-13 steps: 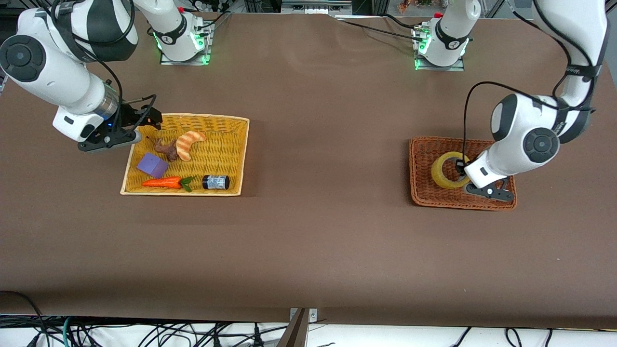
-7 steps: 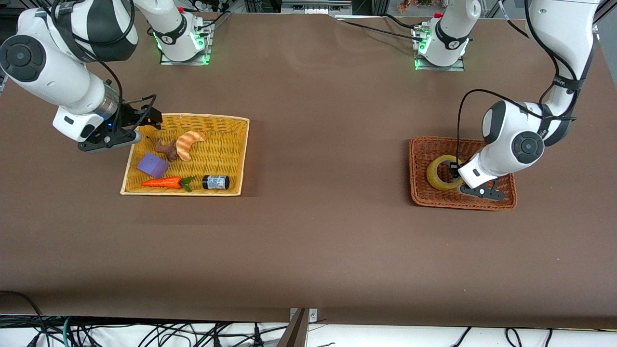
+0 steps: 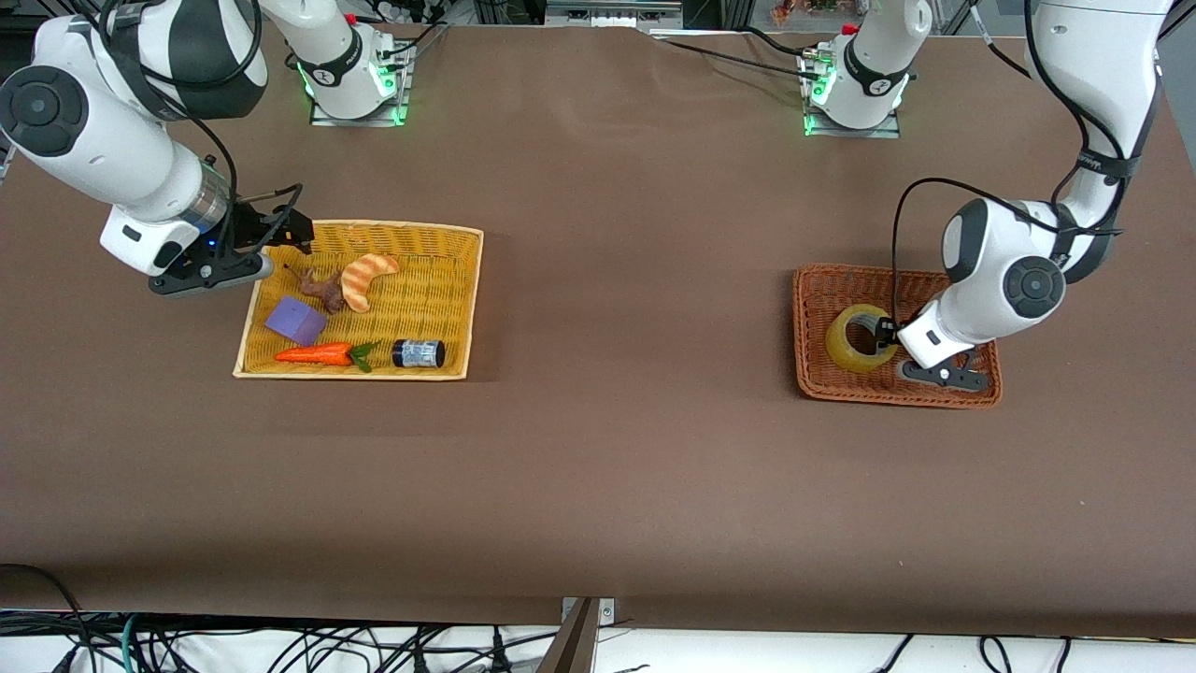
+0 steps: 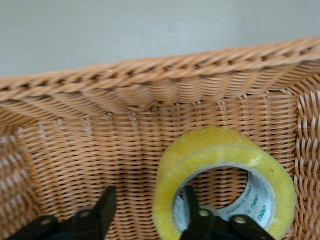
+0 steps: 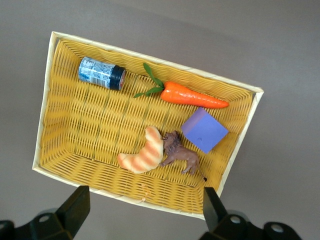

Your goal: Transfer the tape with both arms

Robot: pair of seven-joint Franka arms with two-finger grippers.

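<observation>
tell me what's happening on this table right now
The left gripper is down in the brown wicker basket at the left arm's end of the table, open, with one finger inside the core of the translucent yellowish roll of tape and the other outside its wall. The roll lies flat in the basket. The right gripper waits, open, over the rim of the yellow wicker basket, which holds a toy carrot, purple block, croissant, brown animal figure and small dark cylinder.

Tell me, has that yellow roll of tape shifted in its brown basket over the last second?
Yes. The tape has slid slightly toward the brown basket's rim on the right arm's side, with the left gripper open astride its wall.
</observation>
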